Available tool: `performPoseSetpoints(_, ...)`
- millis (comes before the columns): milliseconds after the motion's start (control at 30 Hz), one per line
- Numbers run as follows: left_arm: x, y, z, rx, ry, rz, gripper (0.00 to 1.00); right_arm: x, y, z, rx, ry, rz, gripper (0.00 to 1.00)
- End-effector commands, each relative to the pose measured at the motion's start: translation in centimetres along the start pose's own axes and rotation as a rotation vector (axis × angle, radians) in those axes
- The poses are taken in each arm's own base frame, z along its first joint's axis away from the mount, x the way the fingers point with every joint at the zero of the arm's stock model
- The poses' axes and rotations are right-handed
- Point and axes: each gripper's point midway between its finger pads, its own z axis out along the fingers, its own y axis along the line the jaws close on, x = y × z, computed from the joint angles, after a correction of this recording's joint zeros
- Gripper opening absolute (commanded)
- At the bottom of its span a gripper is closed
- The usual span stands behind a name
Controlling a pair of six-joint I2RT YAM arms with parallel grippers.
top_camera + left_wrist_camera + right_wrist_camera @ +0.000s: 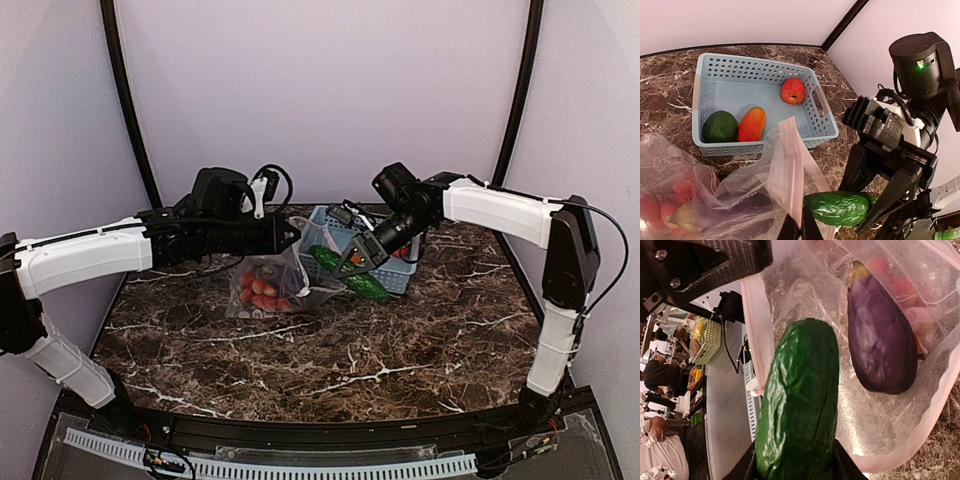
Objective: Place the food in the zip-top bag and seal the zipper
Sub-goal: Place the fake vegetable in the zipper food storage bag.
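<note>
Left jaws pinched shut on zip-top bag [786, 172] rim, right jaws gripping green cucumber [800, 400] at its mouth

Dark marble table [300, 350], light blue basket [398, 278] and zip-top bag [262, 285] on it.

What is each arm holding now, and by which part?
Left fingers pinch the bag by its pink mouth edge; right fingers grip the cucumber around its middle.
</note>
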Motion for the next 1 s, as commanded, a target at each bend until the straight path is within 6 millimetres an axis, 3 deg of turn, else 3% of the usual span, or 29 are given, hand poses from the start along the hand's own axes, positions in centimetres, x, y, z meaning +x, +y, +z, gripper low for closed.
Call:
performPoseSetpoints(0, -0.1, -2.1, -0.8, 0.13, -0.013, 0.022, 0.01, 0.7, -1.0, 0.9, 0.105, 0.034, -0.002, 0.21)
performPoseSetpoints(200, 0.7, -4.3, -0.5, 0.256, 0.032, 0.025, 0.01, -2.4, -3.3, 2.2, 0.19, 0.05, 0.014, 0.24)
performPoseSetpoints(300, 1.6, -4.2, 0.2, 0.245, 0.059, 0.022, 0.01, -3.8, -3.8, 3.9, 0.209, 0.062, -0.01, 0.27)
performPoseSetpoints(433, 1.6, -3.6, 0.3, 0.212, 0.045, 0.011, 0.01, -4.0, -3.2, 5.4, 0.211, 0.092, -0.048, 0.52)
performPoseSetpoints(600, 0.5, -2.4, -0.8, 0.144, -0.024, 0.016, 0.01, -3.6, -3.0, 2.5, 0.262, 0.073, -0.083, 0.66)
performPoseSetpoints(800, 0.6, -1.1, -1.6, 0.085, -0.043, 0.023, 0.01, -4.0, 0.9, -2.4, 0.213, -0.029, -0.179, 0.68)
performPoseSetpoints(967, 0.9, -0.4, -1.7, 0.055, -0.045, 0.021, 0.01, -1.6, 1.7, -2.6, 0.198, 0.0, -0.211, 0.67)
